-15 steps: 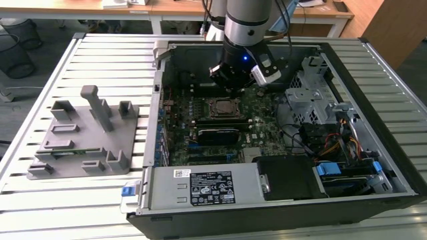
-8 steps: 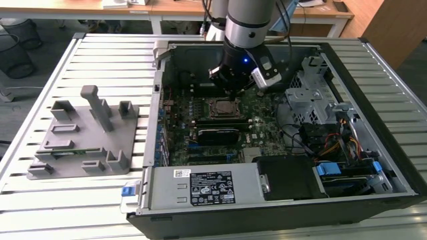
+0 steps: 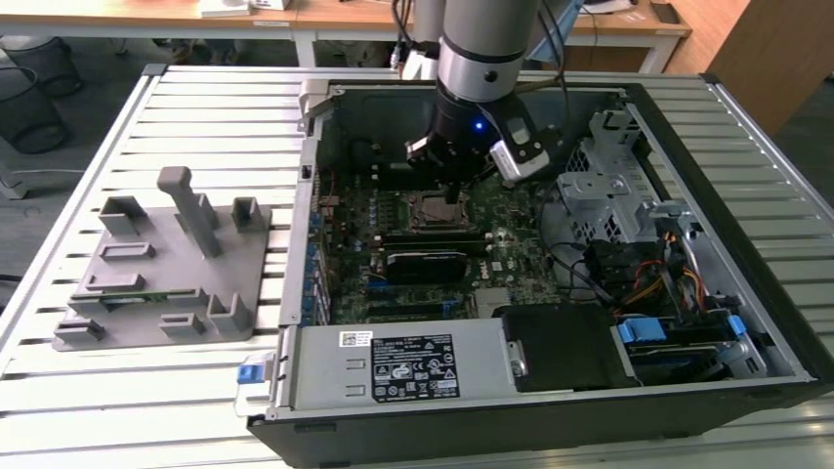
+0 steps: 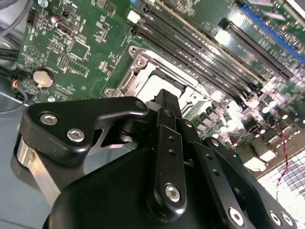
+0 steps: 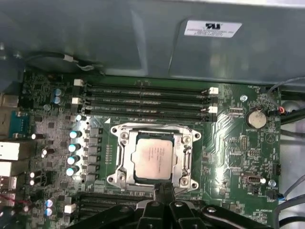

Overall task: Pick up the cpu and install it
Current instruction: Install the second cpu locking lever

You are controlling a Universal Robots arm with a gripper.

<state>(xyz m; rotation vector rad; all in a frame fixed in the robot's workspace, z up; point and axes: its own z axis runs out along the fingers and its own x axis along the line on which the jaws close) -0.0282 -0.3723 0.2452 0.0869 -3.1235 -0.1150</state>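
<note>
The cpu [image 5: 152, 155], a silver square chip, lies flat inside the open metal socket frame [image 5: 121, 152] on the green motherboard. In the second wrist view the cpu [image 4: 159, 86] shows as a pale patch just past the fingertips. My gripper [image 5: 162, 188] hangs just above the socket's edge with its black fingers together and nothing between them. In the exterior view the gripper [image 3: 452, 198] reaches down into the open computer case right over the socket [image 3: 437, 213]. From the second wrist view the gripper [image 4: 167, 98] ends close to the socket frame.
The open computer case [image 3: 307, 244] lies on a slatted table. Memory slots [image 5: 147, 100] run beside the socket. A power supply [image 3: 391, 363] and a metal drive cage [image 3: 612, 186] fill the case's other parts. A grey fixture block [image 3: 170, 264] stands at the exterior view's left.
</note>
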